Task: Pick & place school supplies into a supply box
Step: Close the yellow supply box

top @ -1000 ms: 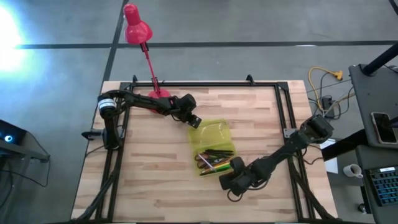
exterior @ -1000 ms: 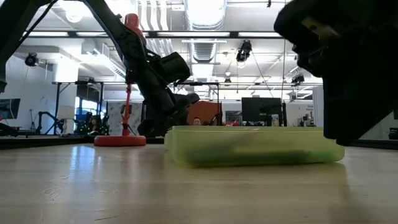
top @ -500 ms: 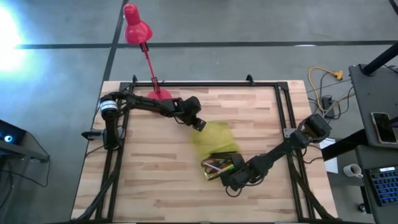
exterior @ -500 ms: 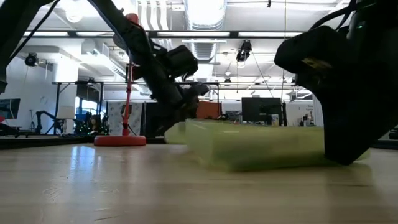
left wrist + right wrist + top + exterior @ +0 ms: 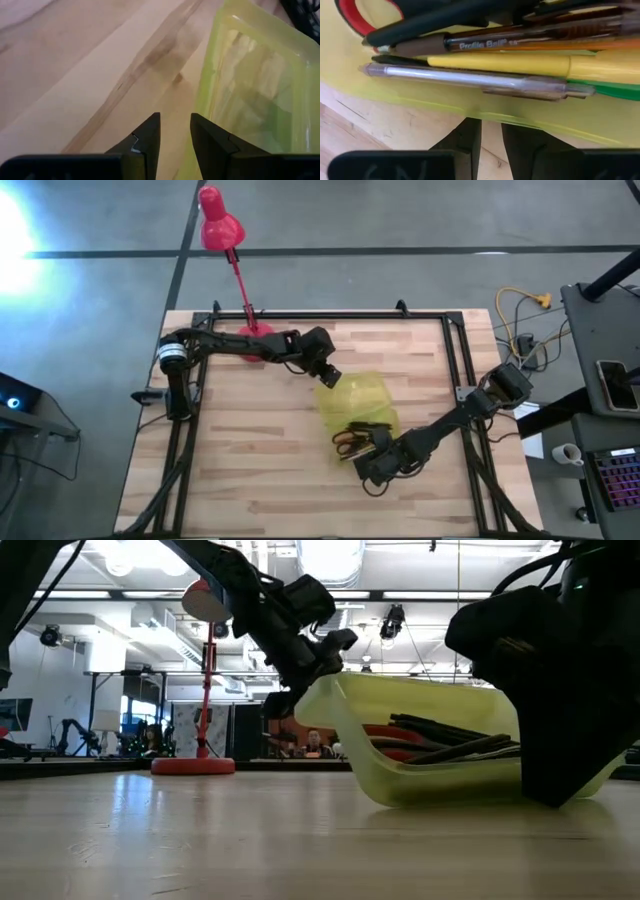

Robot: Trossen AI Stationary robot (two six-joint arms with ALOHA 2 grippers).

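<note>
Low view: near the surface's middle, the light, thin-walled, flexible supply box (image 5: 430,755) is seen tilted, loose pens (image 5: 455,740) pooled low, its low end rim clamped by right gripper (image 5: 372,463) jaws.

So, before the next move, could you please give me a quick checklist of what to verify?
1. Left claw clamped on the supply box rim: not ok, it is part open beside the box.
2. Right claw clamped on the opposite, low end: ok.
3. Box flat on the table: not ok, it is tilted, with the left claw's end raised.
4. Pens and pencils inside the box: ok, bunched at the low end.
5. Scissors inside: ok.
</note>
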